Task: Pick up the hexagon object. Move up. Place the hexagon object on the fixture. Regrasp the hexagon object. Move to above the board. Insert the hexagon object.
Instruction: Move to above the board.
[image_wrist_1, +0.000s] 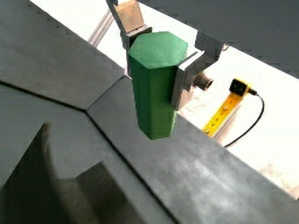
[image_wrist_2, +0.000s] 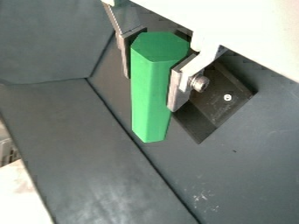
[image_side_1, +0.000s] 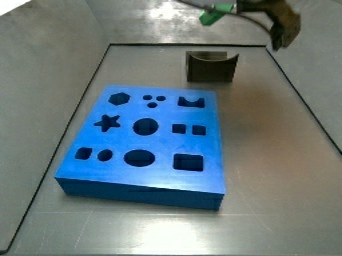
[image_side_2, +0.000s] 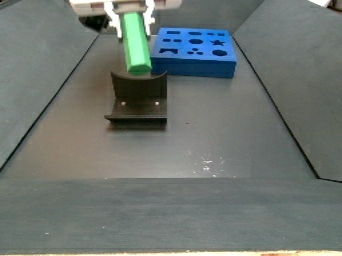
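the pincer (image_side_2: 118, 12) hangs in the air, pinching the hexagon object (image_side_2: 135, 45) near its upper end, silver plates pressed against two opposite sides. in both wrist views the bright green prism (image_wrist_1: 156, 86) (image_wrist_2: 153, 86) points downward from between the fingers (image_wrist_1: 187, 80), its free end clear of the dark floor. in a side view the block hangs nearly upright, slightly tilted, over the fixture (image_side_2: 138, 101), its lower end just above the notch and apart from it. the board (image_side_2: 197, 52) lies on the counter beyond the fixture, at about 1 o'clock from it. in a side view the board (image_side_1: 147, 140) fills the middle, the fixture (image_side_1: 211, 66) stands at its 1 o'clock, and the pincer (image_side_1: 221, 11) is only partly visible at the frame's 12 o'clock edge.
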